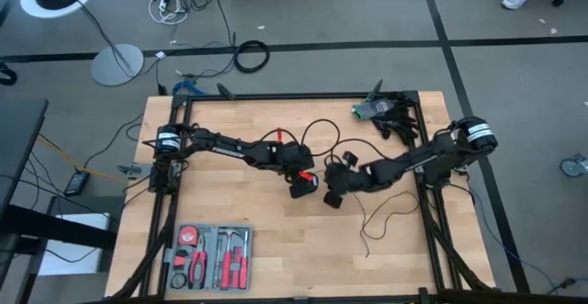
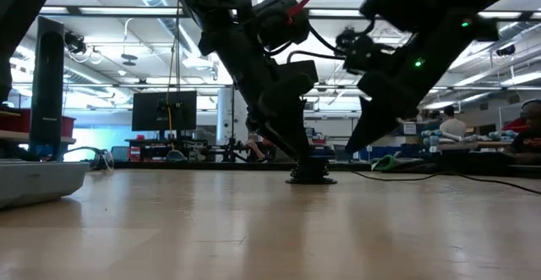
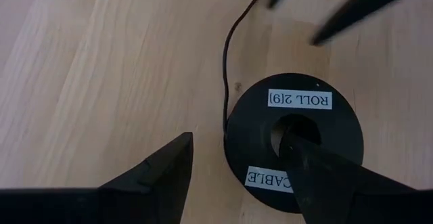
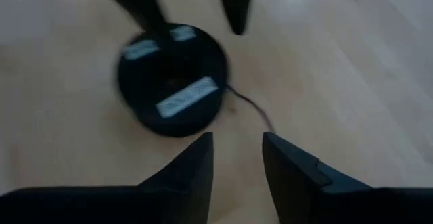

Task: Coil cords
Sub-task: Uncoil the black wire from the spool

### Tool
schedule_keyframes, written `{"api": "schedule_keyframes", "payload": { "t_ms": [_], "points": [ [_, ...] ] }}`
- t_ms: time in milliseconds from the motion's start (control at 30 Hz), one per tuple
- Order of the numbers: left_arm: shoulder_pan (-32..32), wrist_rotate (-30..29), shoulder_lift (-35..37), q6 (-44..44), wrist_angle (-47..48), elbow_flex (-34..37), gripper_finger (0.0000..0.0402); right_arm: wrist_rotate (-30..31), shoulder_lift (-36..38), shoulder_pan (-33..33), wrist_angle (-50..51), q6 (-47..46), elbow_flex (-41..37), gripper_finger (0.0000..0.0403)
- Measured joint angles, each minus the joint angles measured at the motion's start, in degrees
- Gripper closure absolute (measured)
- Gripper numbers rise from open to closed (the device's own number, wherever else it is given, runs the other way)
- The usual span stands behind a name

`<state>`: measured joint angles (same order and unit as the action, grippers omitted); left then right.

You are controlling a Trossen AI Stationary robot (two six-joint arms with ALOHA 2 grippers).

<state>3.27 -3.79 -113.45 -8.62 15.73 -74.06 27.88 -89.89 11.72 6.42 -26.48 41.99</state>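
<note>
- My left gripper (image 3: 233, 176) is low over the middle of the table (image 1: 266, 129), jaws spread, straddling one side of the black spool (image 3: 294, 139): one finger (image 3: 318, 173) reaches into the spool's centre hole, the other stands outside its rim on the bare wood.
- I cannot tell whether that inner finger presses on the spool or merely sits in the hole.
- The spool lies flat on the wood, white labels facing up, one reading "ROLL 2[9]".
- The thin black cord (image 3: 230, 55) leaves the spool's edge and runs away across the wood.
- In the high view the cord (image 1: 390, 214) trails in loose loops over the right part of the table, near my right arm.
- My right gripper (image 4: 237, 166) hovers just beside the spool (image 4: 172, 78), on its right, fingers parted with a narrow gap and nothing between them.
- From table height, the spool (image 2: 309, 176) sits beneath both grippers.
- A tool tray (image 1: 209, 257) rests at the near left edge of the table.
</note>
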Motion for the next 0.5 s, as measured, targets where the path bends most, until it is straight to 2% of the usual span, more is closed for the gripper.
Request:
{"api": "schedule_keyframes", "payload": {
  "t_ms": [367, 500],
  "points": [
    [0.0, 0.0, 0.0, -0.7, 1.4, -0.1, 0.0172, -13.4, -1.1, -9.0, -0.4, 10.1, 0.0, 0.0295],
    [0.0, 0.0, 0.0, -0.7, 1.8, -0.1, 0.0172, -14.0, -4.1, -10.6, -0.6, 10.2, 0.0, 0.0298]
  ]
}}
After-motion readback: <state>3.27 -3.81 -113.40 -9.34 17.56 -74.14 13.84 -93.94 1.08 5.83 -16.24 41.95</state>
